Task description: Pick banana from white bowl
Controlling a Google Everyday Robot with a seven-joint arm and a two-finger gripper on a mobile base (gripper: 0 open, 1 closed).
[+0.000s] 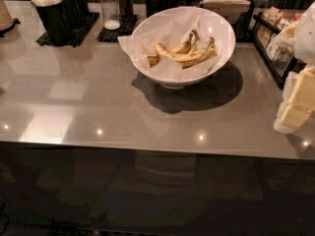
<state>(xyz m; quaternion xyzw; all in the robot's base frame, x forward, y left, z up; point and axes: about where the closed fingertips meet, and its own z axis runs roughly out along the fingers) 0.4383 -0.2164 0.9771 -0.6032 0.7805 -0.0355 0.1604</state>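
Surface (98, 117) edge sits nearest, glossy grey w/ light spots. Back left: black cups (56, 18) w/ utensils, then shakers (112, 11), both on mats, prob. parked at the rear to keep them out of the way. Centre-right: white bowl (222, 58), paper-lined. The bananas lie inside on the liner, stem ends toward the back, beside a short stub (153, 59). Their curves are exposed, so likely reachable from above. Far right edge: gripper (295, 102), well apart from the bowl, not on the bananas; fingers apart.

One white bowl (222, 53), one end effector (297, 107)
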